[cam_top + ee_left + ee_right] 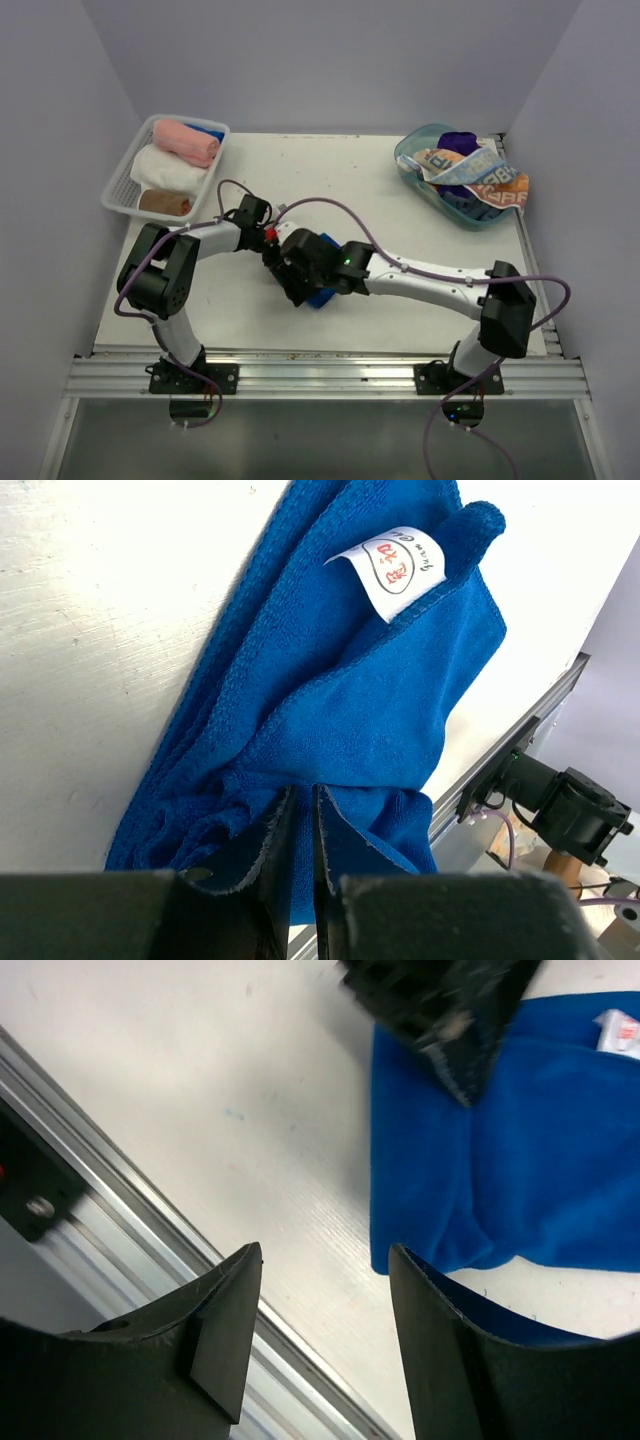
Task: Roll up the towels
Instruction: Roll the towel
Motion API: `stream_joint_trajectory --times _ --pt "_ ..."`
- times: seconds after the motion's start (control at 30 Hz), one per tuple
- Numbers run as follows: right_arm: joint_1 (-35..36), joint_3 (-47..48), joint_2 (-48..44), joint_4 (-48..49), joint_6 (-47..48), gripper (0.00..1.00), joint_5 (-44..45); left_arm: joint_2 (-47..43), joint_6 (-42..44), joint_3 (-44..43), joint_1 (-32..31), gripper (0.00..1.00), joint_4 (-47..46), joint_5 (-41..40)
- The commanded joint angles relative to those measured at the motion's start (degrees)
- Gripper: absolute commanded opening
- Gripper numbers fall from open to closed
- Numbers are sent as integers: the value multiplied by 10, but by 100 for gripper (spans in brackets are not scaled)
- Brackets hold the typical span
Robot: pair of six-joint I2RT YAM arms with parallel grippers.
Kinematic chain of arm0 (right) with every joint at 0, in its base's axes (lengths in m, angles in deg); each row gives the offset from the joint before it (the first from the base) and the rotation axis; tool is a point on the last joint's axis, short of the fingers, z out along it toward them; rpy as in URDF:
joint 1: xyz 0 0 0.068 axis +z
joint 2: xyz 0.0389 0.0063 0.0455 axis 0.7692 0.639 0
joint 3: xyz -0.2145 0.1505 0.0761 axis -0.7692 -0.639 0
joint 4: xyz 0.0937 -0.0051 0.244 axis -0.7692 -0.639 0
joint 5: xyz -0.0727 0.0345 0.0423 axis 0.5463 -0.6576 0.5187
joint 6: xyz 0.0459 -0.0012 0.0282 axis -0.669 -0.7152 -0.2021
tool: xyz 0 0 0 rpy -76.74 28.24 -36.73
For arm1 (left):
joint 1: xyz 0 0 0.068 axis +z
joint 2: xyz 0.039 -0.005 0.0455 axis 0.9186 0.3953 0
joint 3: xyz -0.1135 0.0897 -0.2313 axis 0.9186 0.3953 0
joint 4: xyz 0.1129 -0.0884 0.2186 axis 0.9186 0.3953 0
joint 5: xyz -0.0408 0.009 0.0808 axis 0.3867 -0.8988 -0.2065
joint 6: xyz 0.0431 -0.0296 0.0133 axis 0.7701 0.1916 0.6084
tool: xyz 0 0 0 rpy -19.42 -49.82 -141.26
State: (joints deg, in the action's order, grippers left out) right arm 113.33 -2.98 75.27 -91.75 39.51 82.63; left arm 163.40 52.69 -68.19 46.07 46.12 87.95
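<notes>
While left tool point(302, 798) seemingly pinches blue towel point(360, 680) | right tool point(325, 1260) wide, towel just beyond.

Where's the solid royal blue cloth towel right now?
In the top view, the royal blue cloth towel lies centrally on the white table, toward its near edge, under both wrists; the left gripper pinches a fold, the open right gripper sits beside it.

Robot lab cell: bare white walls point(330, 60), aluminium mounting rail point(330, 378), white tabletop point(330, 170).
</notes>
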Motion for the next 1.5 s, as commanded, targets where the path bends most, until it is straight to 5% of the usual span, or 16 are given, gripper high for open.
stream_joint_trajectory --times 0.0,0.7,0.77,0.9,0.97,1.27,1.47 --pt "37 12 50 -36 102 57 83 17 27 -10 2 15 30 -22" --pt "31 -45 172 56 116 61 183 13 40 -29 3 15 53 -27" --pt "28 -58 184 68 108 56 186 11 42 -35 3 15 60 -27" --pt "25 -87 177 94 84 14 189 -13 46 -43 6 22 76 -22" --pt "23 -98 164 104 80 0 178 -25 43 -45 17 26 87 -20" --pt "5 -142 83 139 48 0 -8 -105 65 -57 82 37 137 8" --pt "-33 -158 64 180 -7 0 -114 -162 63 -22 83 53 141 7"
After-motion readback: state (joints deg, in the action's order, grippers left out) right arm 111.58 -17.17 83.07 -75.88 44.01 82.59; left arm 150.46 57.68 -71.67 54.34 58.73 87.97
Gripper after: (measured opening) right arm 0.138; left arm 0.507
